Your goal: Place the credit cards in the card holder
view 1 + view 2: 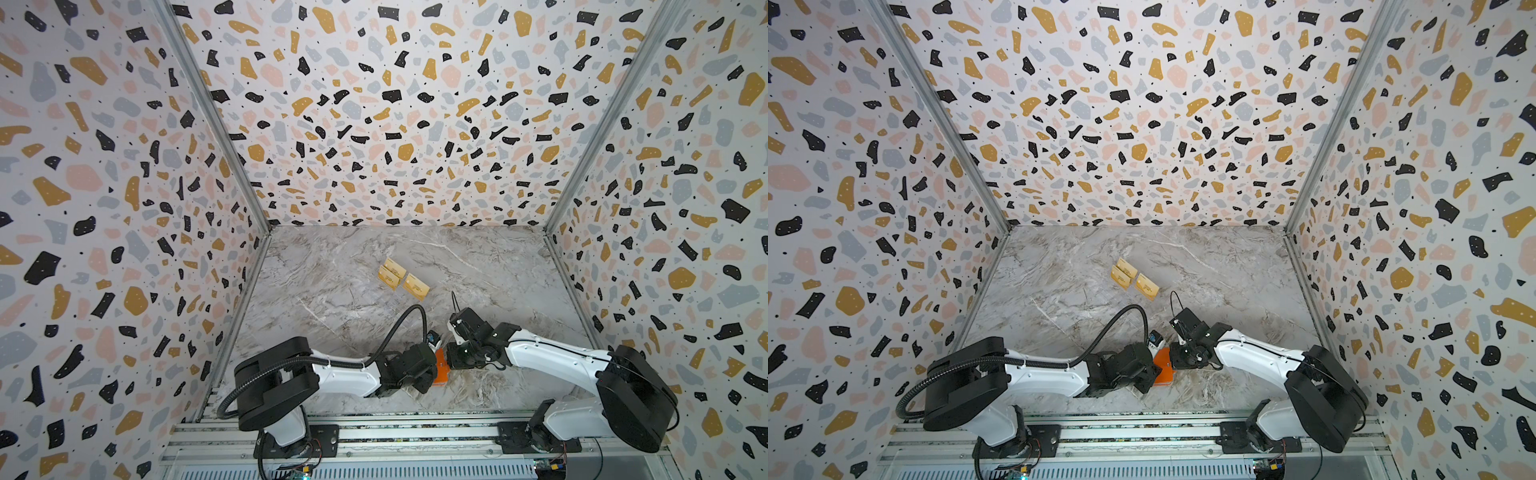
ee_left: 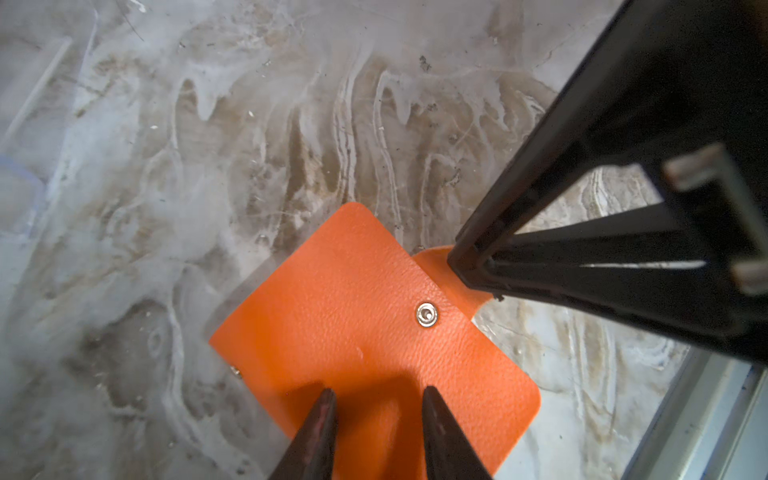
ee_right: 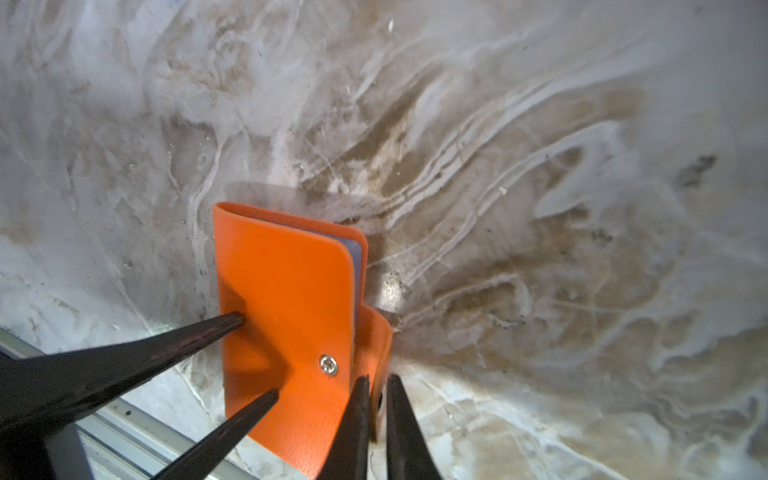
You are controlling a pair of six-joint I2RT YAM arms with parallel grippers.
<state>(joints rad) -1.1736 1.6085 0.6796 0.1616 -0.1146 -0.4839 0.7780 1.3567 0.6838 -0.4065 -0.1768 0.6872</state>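
The orange card holder [image 2: 353, 299] lies on the marble table near its front edge, between both arms [image 1: 441, 368] [image 1: 1163, 368]. My left gripper [image 2: 376, 392] is open, its two tips apart and resting on the cover, below the metal snap [image 2: 427, 314]. My right gripper [image 3: 378, 380] is shut on the card holder's side flap [image 3: 380, 340], which is lifted a little; a clear sleeve edge [image 3: 355, 253] shows under the cover. Three gold credit cards lie further back mid-table, two overlapping [image 1: 390, 274] and one beside them [image 1: 415, 286]. No blue card shows.
Terrazzo-patterned walls close in the table on the left, back and right. An aluminium rail [image 1: 374, 432] carries both arm bases along the front edge, just in front of the card holder. The left arm's black cable [image 1: 399, 328] arches over the table.
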